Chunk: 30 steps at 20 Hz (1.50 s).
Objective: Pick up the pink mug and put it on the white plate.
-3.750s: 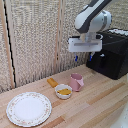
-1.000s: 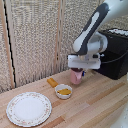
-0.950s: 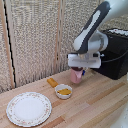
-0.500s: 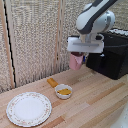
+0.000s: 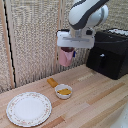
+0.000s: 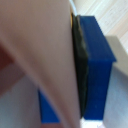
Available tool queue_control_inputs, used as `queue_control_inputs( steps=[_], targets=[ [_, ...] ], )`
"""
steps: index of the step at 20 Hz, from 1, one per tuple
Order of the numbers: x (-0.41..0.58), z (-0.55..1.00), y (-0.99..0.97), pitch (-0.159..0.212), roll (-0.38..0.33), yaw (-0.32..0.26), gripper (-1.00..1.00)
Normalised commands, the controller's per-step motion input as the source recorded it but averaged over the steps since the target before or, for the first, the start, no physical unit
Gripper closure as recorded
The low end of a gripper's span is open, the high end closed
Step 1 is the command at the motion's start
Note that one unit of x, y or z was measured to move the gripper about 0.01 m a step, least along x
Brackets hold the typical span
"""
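Observation:
The pink mug (image 5: pixel 65 56) hangs in the air, held by my gripper (image 5: pixel 69 50), well above the wooden table. The gripper is shut on the mug. It is above and slightly behind the small white bowl. The white platter (image 5: pixel 28 108) with a faint floral rim lies on the table at the exterior view's lower left, far from the mug. In the wrist view the mug's pink wall (image 6: pixel 40 55) fills most of the picture, pressed against a dark pad on a blue finger (image 6: pixel 95 65).
A small white bowl with yellow contents (image 5: pixel 63 91) sits on the table between platter and mug, with an orange-yellow piece (image 5: pixel 52 82) beside it. A black box-shaped appliance (image 5: pixel 111 54) stands at the exterior view's right. A slatted screen stands behind the table.
The gripper came down to the mug on the table, shut on it, and has lifted it high, moving slightly toward the exterior view's left.

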Motion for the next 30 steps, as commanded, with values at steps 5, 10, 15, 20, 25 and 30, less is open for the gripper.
queue_control_inputs(
  steps=[5, 10, 15, 20, 25, 30],
  targets=[
    [0.321, 0.04, 0.93, 0.043, 0.0, 0.034, 1.0],
    [0.306, 0.0, 0.95, 0.062, 0.0, 0.031, 1.0],
    [0.258, 0.01, 0.97, 0.118, 0.0, 0.037, 1.0],
    [0.217, 0.0, 0.96, 0.155, 0.0, 0.046, 1.0],
    [0.107, -0.21, 0.79, 0.156, -0.031, 0.098, 1.0],
    [0.033, -0.49, 0.49, 0.033, -0.092, 0.117, 1.0]
  ],
)
